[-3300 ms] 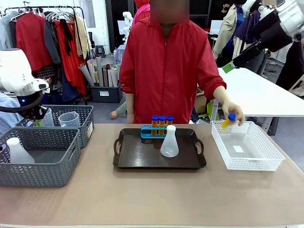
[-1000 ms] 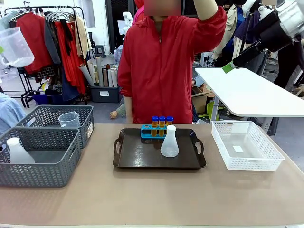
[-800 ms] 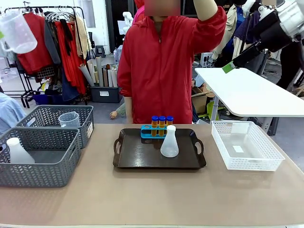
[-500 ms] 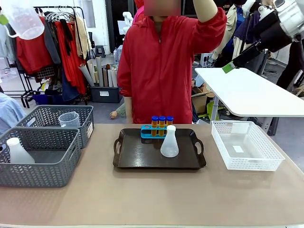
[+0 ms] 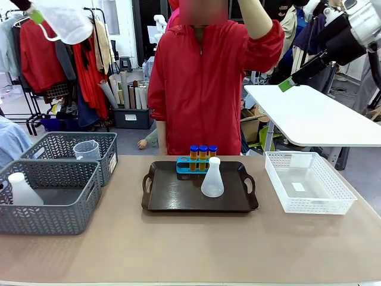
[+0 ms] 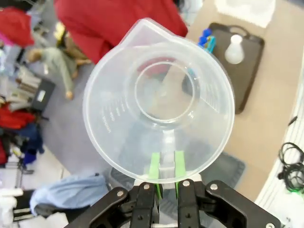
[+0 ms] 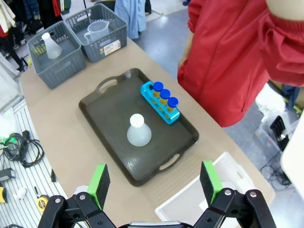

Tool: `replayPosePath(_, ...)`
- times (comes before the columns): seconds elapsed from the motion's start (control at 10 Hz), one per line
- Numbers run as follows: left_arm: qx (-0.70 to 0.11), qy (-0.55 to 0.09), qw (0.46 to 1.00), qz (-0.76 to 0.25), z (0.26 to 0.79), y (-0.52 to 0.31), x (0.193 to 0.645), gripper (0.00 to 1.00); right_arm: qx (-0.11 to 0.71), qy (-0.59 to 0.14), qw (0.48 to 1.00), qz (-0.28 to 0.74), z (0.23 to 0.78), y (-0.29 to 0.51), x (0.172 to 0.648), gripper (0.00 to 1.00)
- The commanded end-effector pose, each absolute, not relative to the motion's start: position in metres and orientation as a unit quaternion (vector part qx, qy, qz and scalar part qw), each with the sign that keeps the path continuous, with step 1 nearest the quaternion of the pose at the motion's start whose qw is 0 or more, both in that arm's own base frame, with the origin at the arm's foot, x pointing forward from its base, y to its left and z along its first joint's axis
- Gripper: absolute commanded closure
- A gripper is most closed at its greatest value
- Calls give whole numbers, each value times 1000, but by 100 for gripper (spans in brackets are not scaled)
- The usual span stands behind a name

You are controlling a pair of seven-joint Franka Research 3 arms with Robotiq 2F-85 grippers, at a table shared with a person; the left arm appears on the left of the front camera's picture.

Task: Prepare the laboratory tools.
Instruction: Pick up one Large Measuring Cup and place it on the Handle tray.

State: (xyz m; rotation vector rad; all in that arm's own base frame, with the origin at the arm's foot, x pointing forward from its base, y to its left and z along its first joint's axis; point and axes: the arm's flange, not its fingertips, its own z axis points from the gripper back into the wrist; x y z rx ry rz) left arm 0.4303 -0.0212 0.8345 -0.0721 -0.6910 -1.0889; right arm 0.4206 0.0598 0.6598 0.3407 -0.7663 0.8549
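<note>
My left gripper (image 5: pixel 34 13) is high at the top left, shut on the handle of a clear measuring jug (image 5: pixel 65 21). In the left wrist view the green pads (image 6: pixel 154 167) pinch the handle below the jug (image 6: pixel 159 102), whose mouth faces the camera. A white conical flask (image 5: pixel 212 179) stands on the dark tray (image 5: pixel 172 196), in front of three amber blue-capped tubes (image 5: pixel 202 151) in a blue rack (image 5: pixel 184 166). My right gripper (image 7: pixel 154 181) hangs open high to the right of the tray (image 7: pixel 109 114), the flask (image 7: pixel 138 132) and the rack (image 7: pixel 164 102); in the front view it (image 5: pixel 289 83) is at the upper right.
Two grey baskets sit at the left: the near one (image 5: pixel 47 208) holds another flask (image 5: pixel 21 190), the rear one (image 5: pixel 95 143) another jug (image 5: pixel 87 149). A white lattice basket (image 5: pixel 309 185) stands at the right. A person in a red jacket (image 5: pixel 208 83) stands behind the tray, one arm raised.
My left gripper has carried the jug up and to the right along the top left. The person's arm stays raised. The tray's things have not moved.
</note>
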Motion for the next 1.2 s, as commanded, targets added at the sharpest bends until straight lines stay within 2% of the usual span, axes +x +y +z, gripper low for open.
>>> replayPosePath(0.0,-44,-326,767,-551,824,-37,421,100,170,-364,821,405,660,59,421,0)
replayPosePath(0.6,-70,-268,718,-638,786,-111,395,100,170,-364,821,405,660,59,421,0)
replayPosePath(1.1,-71,-250,724,-639,782,-127,397,100,170,-364,821,405,660,59,421,0)
